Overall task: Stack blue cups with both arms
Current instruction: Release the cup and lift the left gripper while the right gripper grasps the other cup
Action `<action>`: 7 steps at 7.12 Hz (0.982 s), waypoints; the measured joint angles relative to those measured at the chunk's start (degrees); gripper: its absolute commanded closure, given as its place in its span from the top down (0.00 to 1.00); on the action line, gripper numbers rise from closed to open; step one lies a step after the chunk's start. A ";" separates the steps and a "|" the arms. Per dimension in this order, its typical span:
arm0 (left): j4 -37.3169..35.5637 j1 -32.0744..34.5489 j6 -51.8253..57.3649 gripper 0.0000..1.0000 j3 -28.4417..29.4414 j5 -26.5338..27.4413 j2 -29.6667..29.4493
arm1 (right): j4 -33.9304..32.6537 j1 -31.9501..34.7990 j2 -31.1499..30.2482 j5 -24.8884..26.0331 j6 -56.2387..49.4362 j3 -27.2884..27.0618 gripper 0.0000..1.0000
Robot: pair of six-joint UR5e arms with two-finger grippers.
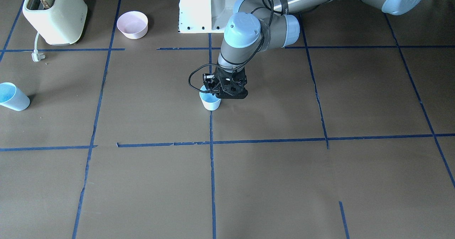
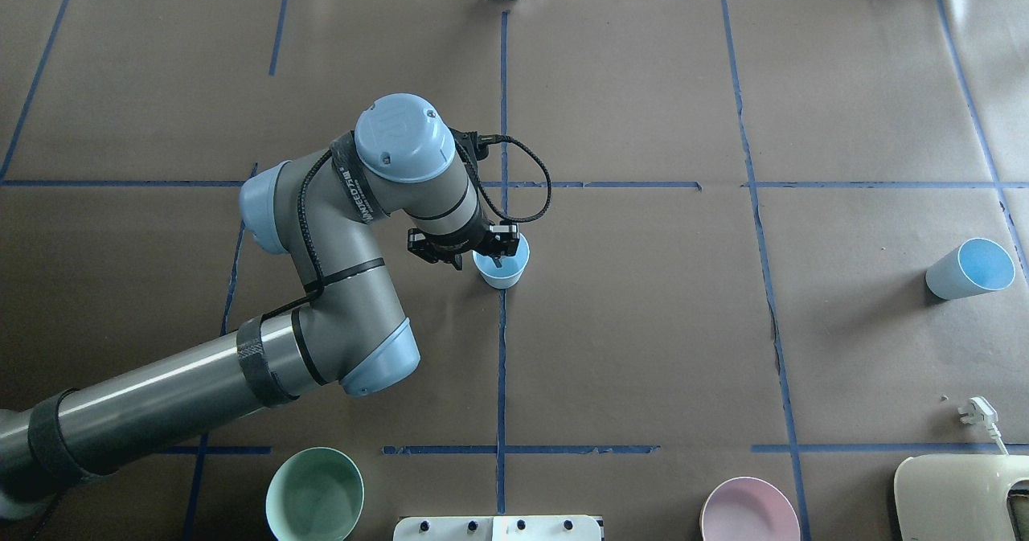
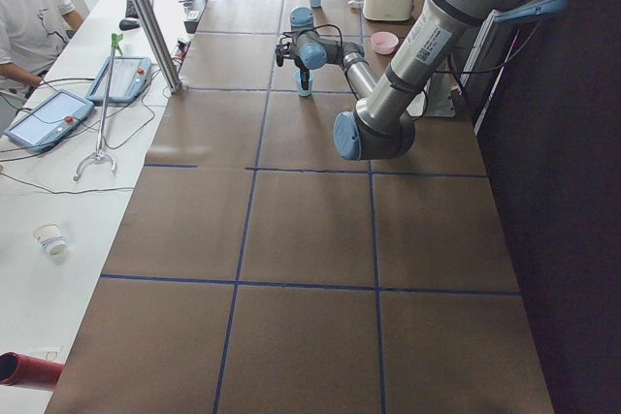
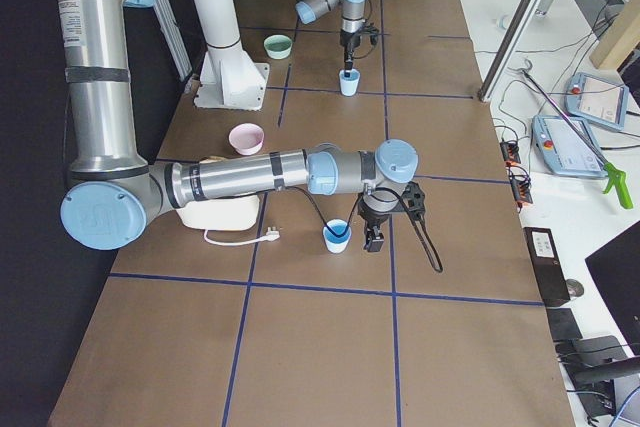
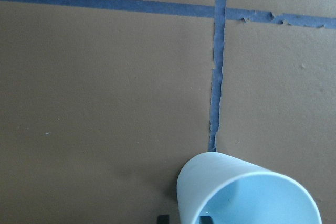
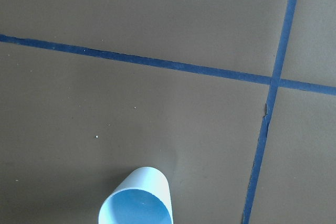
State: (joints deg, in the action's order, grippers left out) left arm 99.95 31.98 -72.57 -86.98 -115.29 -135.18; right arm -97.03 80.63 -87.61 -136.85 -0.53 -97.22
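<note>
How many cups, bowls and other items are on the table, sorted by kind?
Blue cups: 2, one under the left claw at the centre, one further to the right.
Bowls: 2, mint-green bowl and pink bowl.
Toaster: 1.
Total: 5

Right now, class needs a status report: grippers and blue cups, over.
Left gripper straddling centre cup rim, grip unconfirmed. Right gripper beside second cup, state unclear. Cups apart, unstacked.

matt brown paper table (image 2: 643, 324), smooth plastic blue cups (image 2: 969, 268) — glossy tape lines (image 2: 501, 364)
</note>
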 measured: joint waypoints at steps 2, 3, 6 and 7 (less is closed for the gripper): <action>-0.02 4.57 -0.14 1.00 -8.85 -1.33 4.33 | 1.56 -0.89 -1.32 0.14 2.18 0.17 1.00; -0.02 7.97 -0.13 1.00 -11.48 -3.48 5.95 | 6.57 -2.41 -3.39 0.27 6.16 0.43 0.99; 0.05 13.37 -0.11 1.00 -13.07 -8.31 7.42 | 27.38 -8.64 -8.81 1.83 25.11 2.97 0.99; 0.06 13.67 -0.11 1.00 -13.13 -8.59 7.51 | 29.69 -9.68 -9.11 2.52 26.79 4.22 0.98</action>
State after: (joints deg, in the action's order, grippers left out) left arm 100.02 45.65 -72.69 -100.11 -123.88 -127.67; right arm -67.34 70.95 -96.73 -134.33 26.26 -92.99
